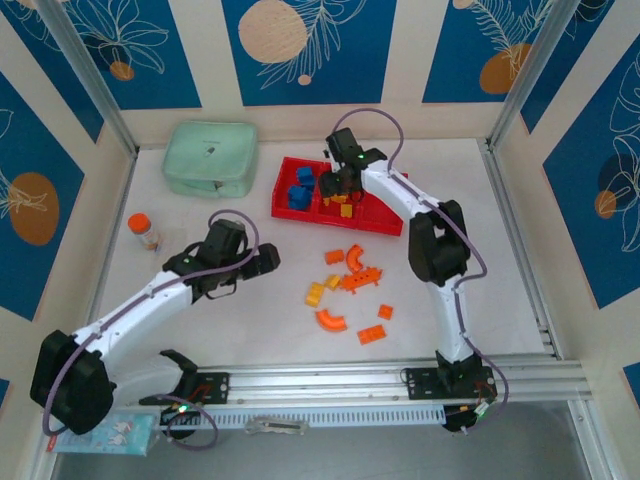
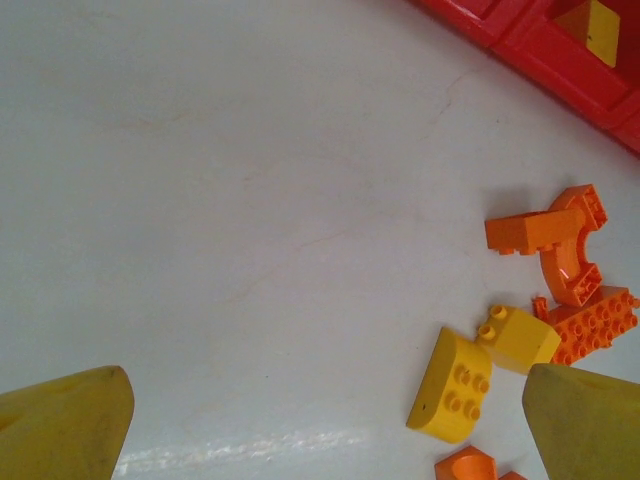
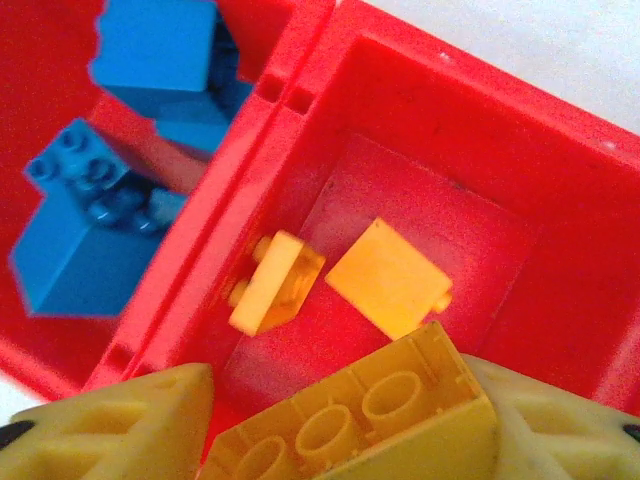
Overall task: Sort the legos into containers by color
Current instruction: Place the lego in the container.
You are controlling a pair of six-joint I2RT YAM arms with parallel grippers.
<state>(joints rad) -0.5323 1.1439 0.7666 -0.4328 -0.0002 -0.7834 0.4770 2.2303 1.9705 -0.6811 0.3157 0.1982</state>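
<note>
We see the white table point(image 1: 250, 320) closed in by cream panels with blue leaf-print insets on the left, far and right sides. An aluminium rail point(image 1: 400, 378) runs along the near edge, where both arm bases are bolted. The widest bare stretch lies at the near left, around the left arm. A narrower strip runs down the right side between the right arm and the wall.

At the far left sits a mint-green soft zip case point(image 1: 212, 158). A small orange-capped bottle point(image 1: 145, 230) stands near the left wall, well apart from the bricks. The shallow red plastic tray point(image 1: 283, 190) lies at the far centre, just right of the case. Its left compartment point(image 3: 40, 100) holds blue bricks point(image 1: 300, 190). Its middle compartment point(image 3: 470, 220) holds two yellow bricks point(image 3: 390, 275) lying just beside each other on the floor.

Loose orange and yellow bricks point(image 1: 345, 285) are scattered on the table on the near side of the tray, between the two arms. Some of the orange ones are curved arches.

The right gripper point(image 3: 340, 400) hangs over the middle compartment. Its fingers are clamped on a yellow plastic brick point(image 3: 420, 385) whose hollow underside faces the wrist camera. That brick is raised above the two on the floor.

The left gripper point(image 2: 325, 375) hovers over bare table just left of the scatter, its jaws spread wide. A yellow curved-top brick point(image 2: 455, 385) looks close to one finger point(image 2: 590, 420), but they do not touch.
</note>
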